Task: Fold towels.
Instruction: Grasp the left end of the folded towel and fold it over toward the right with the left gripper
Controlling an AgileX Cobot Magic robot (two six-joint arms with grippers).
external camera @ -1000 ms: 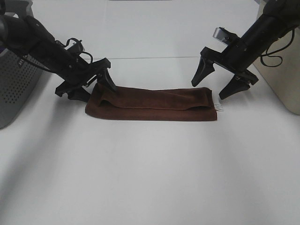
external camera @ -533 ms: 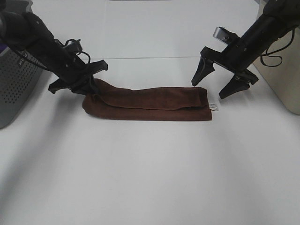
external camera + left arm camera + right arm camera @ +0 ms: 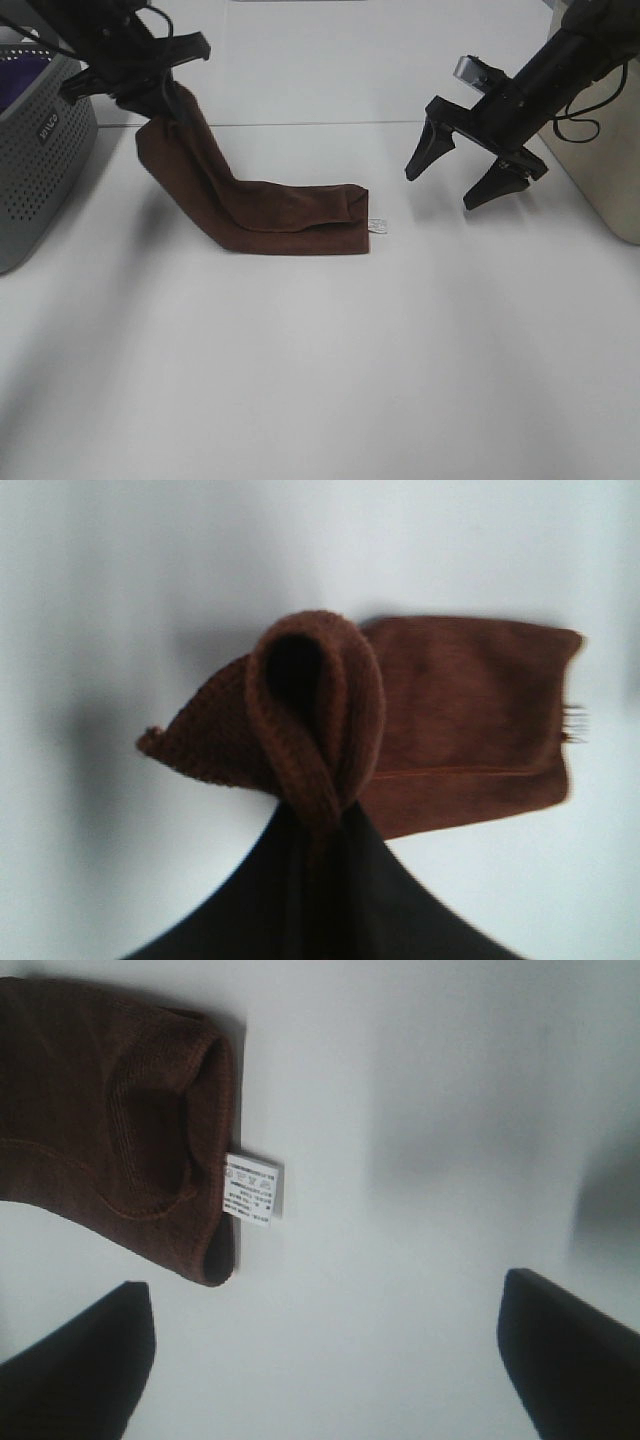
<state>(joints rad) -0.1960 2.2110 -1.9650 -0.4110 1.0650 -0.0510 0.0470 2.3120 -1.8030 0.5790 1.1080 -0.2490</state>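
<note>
White bench (image 3: pixel 320 380), left pincer (image 3: pixel 160 100) clamped on towel (image 3: pixel 290 215) end, held high, right pincer (image 3: pixel 442 187) apart, off towel.

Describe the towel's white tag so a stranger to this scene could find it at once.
On the white table lies a reddish-brown towel, one end held up by the left hand. From its other end, flat on the table, a small printed tag sticks out, the only white piece on the dark cloth.

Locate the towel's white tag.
Exterior high view: the white tag lies on the table near centre, at the resting end of the towel, left of the right gripper.
</note>
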